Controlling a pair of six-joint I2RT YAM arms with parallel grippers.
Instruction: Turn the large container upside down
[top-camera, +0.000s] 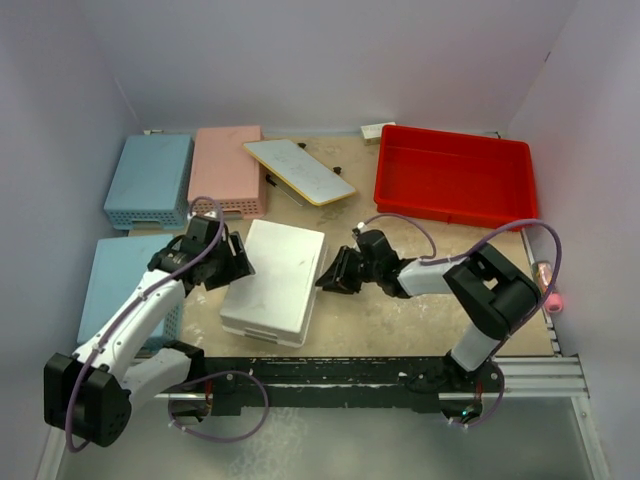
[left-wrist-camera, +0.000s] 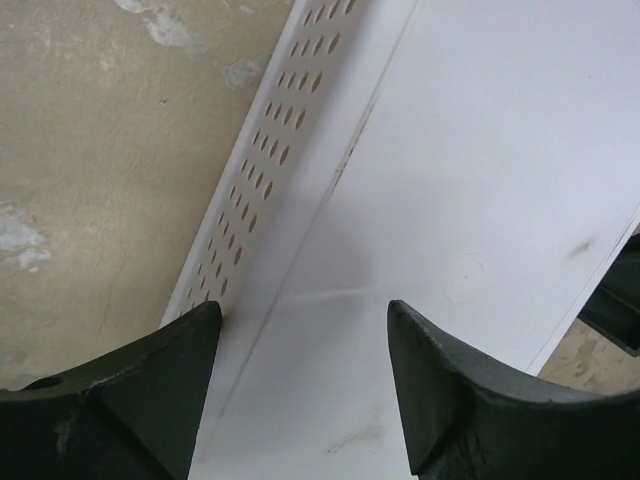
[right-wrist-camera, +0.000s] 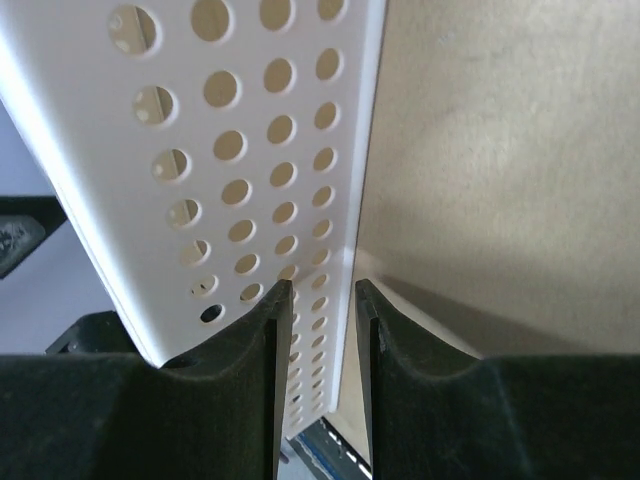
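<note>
The large red container (top-camera: 453, 175) stands open side up at the back right, with no gripper near it. Both grippers are at an upside-down white perforated basket (top-camera: 272, 280) in the middle of the table. My left gripper (top-camera: 237, 260) is open over the basket's left edge; the left wrist view shows its jaws (left-wrist-camera: 303, 310) wide apart above the basket's flat underside (left-wrist-camera: 450, 200). My right gripper (top-camera: 328, 275) is at the basket's right edge. In the right wrist view its jaws (right-wrist-camera: 322, 290) are slightly open at the perforated wall (right-wrist-camera: 240, 150).
A pink basket (top-camera: 230, 168) and a light-blue basket (top-camera: 150, 178) lie upside down at the back left. Another light-blue basket (top-camera: 125, 275) lies under the left arm. A white board with a yellow edge (top-camera: 298, 170) leans on the pink basket. A pink object (top-camera: 547, 285) lies at the right edge.
</note>
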